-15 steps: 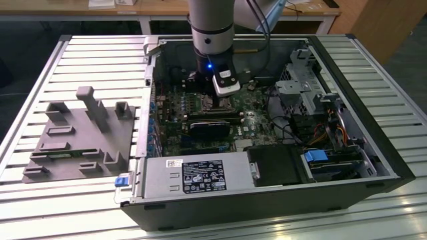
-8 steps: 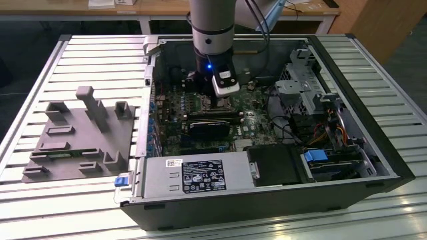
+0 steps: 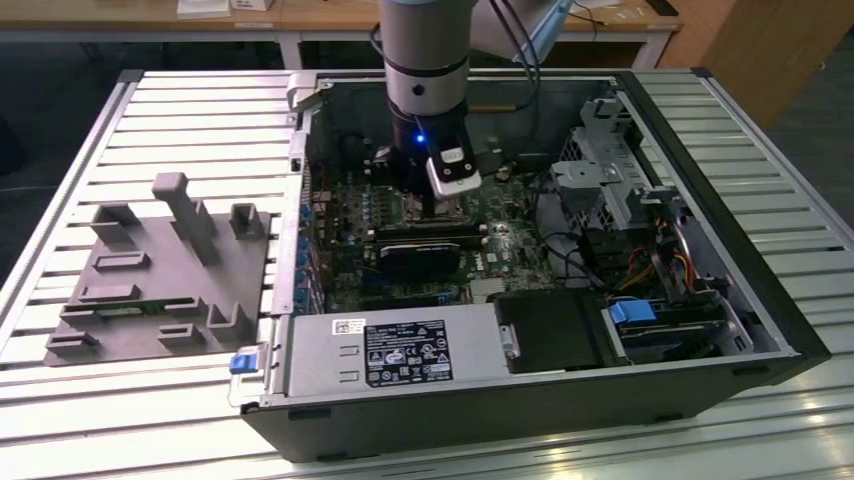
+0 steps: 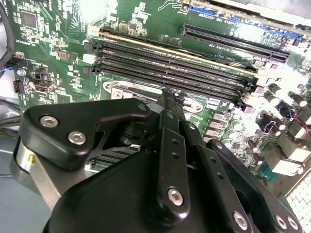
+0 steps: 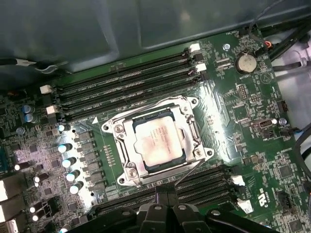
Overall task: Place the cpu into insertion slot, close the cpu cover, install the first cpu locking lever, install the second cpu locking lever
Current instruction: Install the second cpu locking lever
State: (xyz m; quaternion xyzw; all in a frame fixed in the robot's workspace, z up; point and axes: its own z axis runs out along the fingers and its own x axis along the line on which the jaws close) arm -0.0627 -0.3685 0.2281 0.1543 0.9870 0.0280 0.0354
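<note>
In the first wrist view the cpu (image 5: pixel 158 144) lies flat in the insertion slot (image 5: pixel 112 129), its silvery-tan top showing through the window of the cpu cover (image 5: pixel 130 141). The cover lies down over the chip's edges. A thin wire locking lever (image 5: pixel 190 174) runs slantwise from the socket's corner to my gripper (image 5: pixel 165 195). The gripper's black fingers are shut together and hold nothing, with the tips right at the lever's free end. In the second wrist view my gripper (image 4: pixel 168 99) points at the socket's edge beside the memory slots (image 4: pixel 184 68). In the exterior view my gripper (image 3: pixel 424 205) is inside the open case.
The open computer case (image 3: pixel 747 300) lies on a slatted table. A black block (image 3: pixel 424 255) sits just in front of the socket, with a power supply (image 3: pixel 400 350) nearer the front. Cables and drive bays (image 3: pixel 627 200) are on the exterior view's right. A grey fixture (image 3: pixel 160 270) stands outside on the left.
</note>
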